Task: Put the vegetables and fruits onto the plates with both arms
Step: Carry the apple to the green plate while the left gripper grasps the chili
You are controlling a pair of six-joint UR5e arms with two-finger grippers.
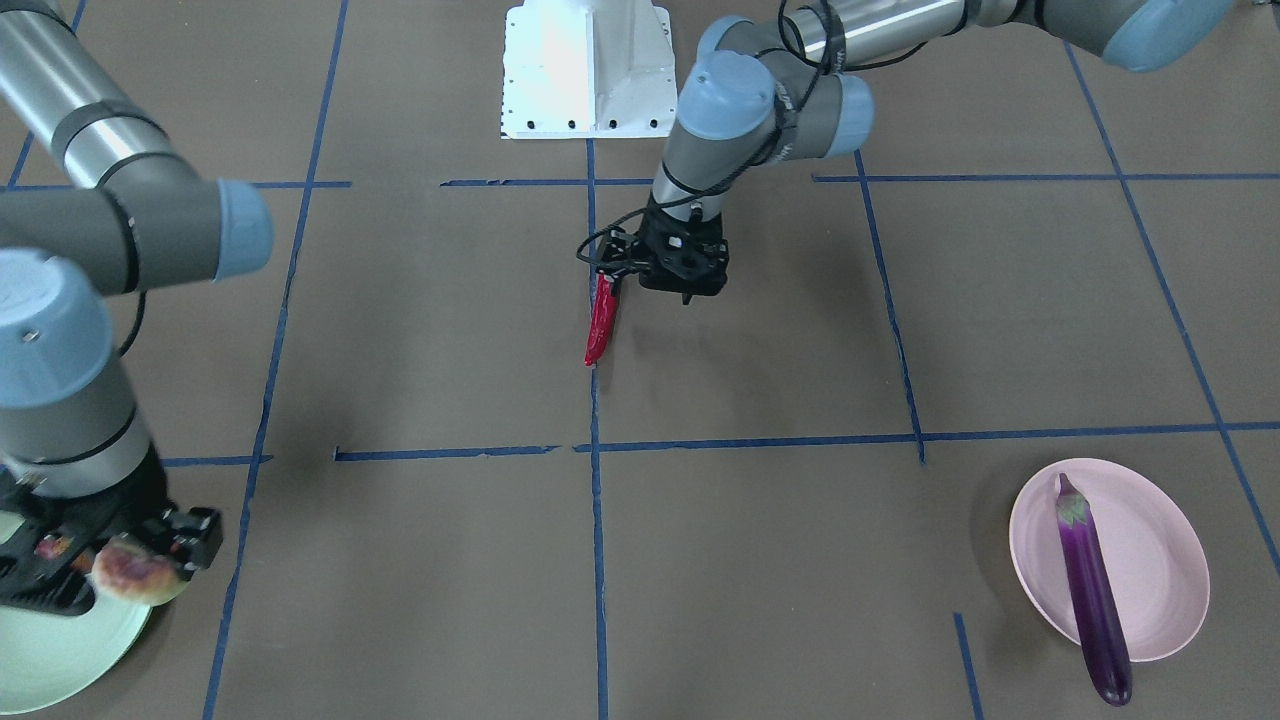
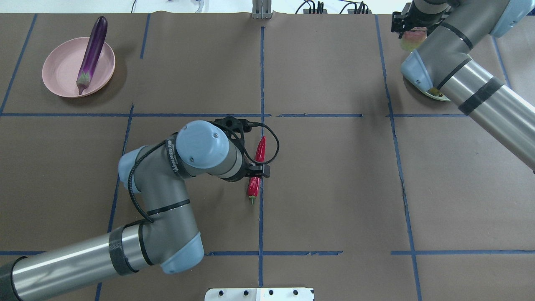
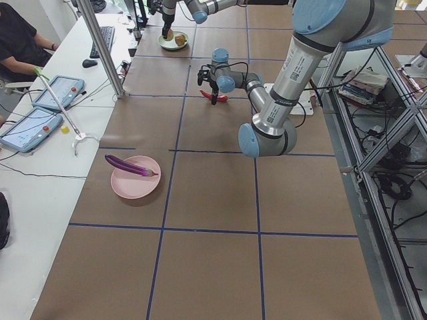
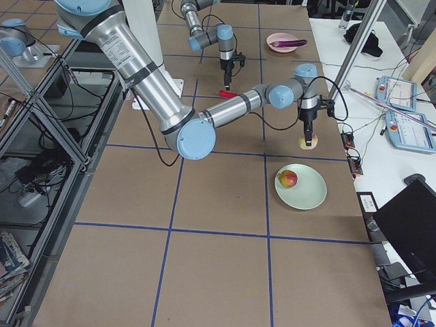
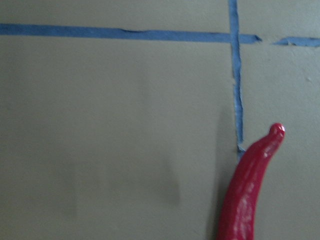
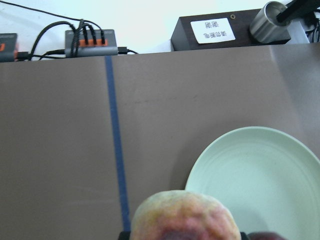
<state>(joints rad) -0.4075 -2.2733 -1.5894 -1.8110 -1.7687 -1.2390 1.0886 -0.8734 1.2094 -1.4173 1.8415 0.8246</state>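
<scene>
The chili pepper (image 2: 261, 152) is seen at the middle of the worktop (image 2: 334, 188), along the central blue tape line (image 2: 262, 75), and is just below the open left pincer (image 2: 257, 170). The cut fruit half (image 1: 135, 578) is gripped by the right pincer (image 1: 122, 556) just at the rim of the mint plate (image 1: 60, 650), near the right corner of the edge opposite the robot. The pomegranate (image 4: 289, 178) is carried on that plate. The eggplant (image 2: 92, 52) is laid across the pink plate (image 2: 62, 69) near the opposite left corner, one end overhanging the rim. A white label (image 6: 214, 30) on a dark box (image 6: 185, 37) beyond that edge is printed with characters too small to be read.
</scene>
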